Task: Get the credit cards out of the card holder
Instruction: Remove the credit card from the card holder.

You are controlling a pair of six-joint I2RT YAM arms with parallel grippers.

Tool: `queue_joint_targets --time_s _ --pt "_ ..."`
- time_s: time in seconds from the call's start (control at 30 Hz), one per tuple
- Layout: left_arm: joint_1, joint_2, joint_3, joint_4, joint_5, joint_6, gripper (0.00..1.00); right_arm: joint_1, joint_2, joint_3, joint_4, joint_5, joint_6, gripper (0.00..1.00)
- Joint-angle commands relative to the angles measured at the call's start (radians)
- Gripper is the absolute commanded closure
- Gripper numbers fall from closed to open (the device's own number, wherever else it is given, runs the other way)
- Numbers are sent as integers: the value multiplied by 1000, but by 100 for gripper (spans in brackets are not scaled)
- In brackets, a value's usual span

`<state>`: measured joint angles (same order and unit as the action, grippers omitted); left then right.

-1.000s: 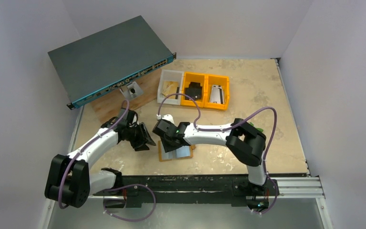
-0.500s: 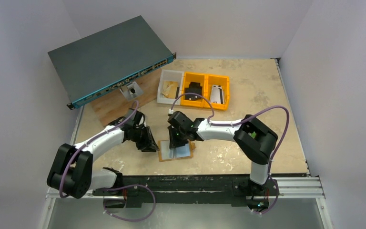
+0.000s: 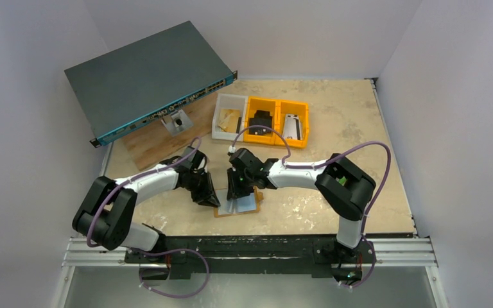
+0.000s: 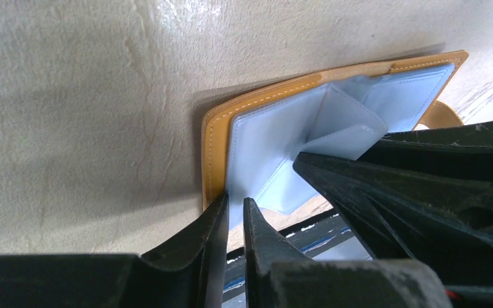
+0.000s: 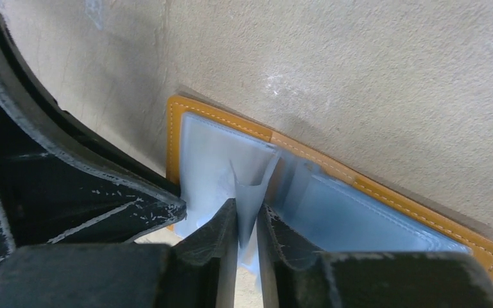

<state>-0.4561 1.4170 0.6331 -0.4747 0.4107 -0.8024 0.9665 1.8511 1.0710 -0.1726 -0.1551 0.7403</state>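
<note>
Counter: a beige, mottled surface is seen, closed in by pale walls.

Card holder: it is laid open and flat on the counter, close to the near edge and about at the middle of that edge. The tan-orange leather is turned down and the pale blue-grey inside is turned up. A round tan tab is seen at its side toward the right edge.

Pockets: thin pale flaps are lifted from the middle fold. Whether cards are inside cannot be told.

Left arm: it is stretched from the near left corner to the left side of the card holder.

Left jaws: they are clenched almost together, and nothing is grasped between them yet at the card holder's left side.

Right arm: it is bent from the near right corner toward the middle of the card holder.

Right jaws: they are clenched on an upright pale flap at the fold, with only a narrow gap left.

Both jaws: they are placed just beside each other over the card holder.

Bins: one white bin and two orange bins are set in a row near the far edge.

Grey box: it is tilted over the far left corner, above a wooden board.
</note>
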Motion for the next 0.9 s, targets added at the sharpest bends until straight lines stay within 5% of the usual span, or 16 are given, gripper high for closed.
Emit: queue_joint_targets --time_s 0.0,0.27,0.87 --pt "-12 5 39 39 -5 -15 89 9 42 -37 0 23 -10 80" --pt "-19 -20 56 45 19 -14 98 9 38 -36 3 23 -12 53" --pt "-55 26 61 134 111 -24 100 8 59 12 -15 25 2 44"
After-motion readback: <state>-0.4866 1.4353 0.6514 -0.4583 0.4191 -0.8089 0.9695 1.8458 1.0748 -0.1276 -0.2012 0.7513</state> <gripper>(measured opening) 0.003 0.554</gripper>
